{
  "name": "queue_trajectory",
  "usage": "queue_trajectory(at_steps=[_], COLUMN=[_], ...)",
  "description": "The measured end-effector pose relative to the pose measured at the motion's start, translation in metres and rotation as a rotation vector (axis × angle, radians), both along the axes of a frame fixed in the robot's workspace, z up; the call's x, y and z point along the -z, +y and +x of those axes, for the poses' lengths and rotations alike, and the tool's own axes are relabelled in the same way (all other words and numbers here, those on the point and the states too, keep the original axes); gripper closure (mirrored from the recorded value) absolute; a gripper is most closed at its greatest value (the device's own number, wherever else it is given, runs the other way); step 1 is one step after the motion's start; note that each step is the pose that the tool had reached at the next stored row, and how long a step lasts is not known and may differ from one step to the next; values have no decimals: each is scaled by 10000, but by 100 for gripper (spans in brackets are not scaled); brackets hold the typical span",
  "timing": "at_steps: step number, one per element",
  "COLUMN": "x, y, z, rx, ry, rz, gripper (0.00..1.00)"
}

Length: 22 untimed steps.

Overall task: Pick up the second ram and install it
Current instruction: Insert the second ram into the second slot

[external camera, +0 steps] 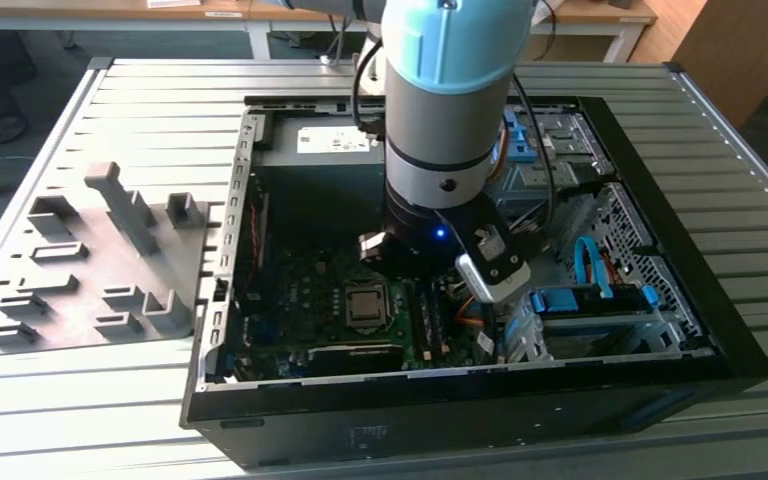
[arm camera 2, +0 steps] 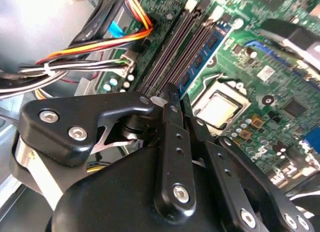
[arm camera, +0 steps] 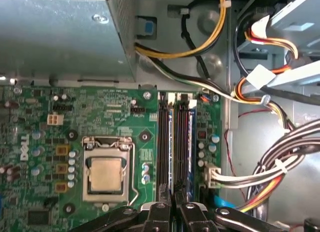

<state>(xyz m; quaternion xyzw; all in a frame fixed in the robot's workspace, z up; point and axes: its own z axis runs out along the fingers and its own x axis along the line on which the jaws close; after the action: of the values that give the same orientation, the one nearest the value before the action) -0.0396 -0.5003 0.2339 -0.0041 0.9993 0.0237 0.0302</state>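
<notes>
End effector (arm camera: 172,212) lowered inside the computer case (external camera: 704,330), fingers drawn narrow, directly above the memory slots (arm camera: 163,142). Second ram (arm camera: 189,142) standing in its slot beside the first, apparently seated or being pressed; latching impossible to confirm.

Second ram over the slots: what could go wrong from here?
1. The gripper sits low over the memory slots. The second ram stands in a slot; pressed off-line, it may seat unevenly, though I cannot tell if it is fully seated.
2. The cable bundle runs close beside the slots, so the gripper's linkage could snag it.
3. The CPU in its socket lies right beside the slots; sideways drift might strike it.
</notes>
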Motion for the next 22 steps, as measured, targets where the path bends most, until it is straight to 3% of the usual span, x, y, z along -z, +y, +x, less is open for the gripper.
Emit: queue_trajectory(at_steps=[2, 5, 10, 14, 22], x=[25, 45, 64, 93, 129], y=[1, 1, 0, 0, 7], z=[0, 1, 1, 2, 10], rx=[1, -5, 410, 421, 549], ry=[-3, 0, 0, -2, -2], rz=[42, 10, -28, -90, -118], gripper=[86, 86, 86, 86, 86])
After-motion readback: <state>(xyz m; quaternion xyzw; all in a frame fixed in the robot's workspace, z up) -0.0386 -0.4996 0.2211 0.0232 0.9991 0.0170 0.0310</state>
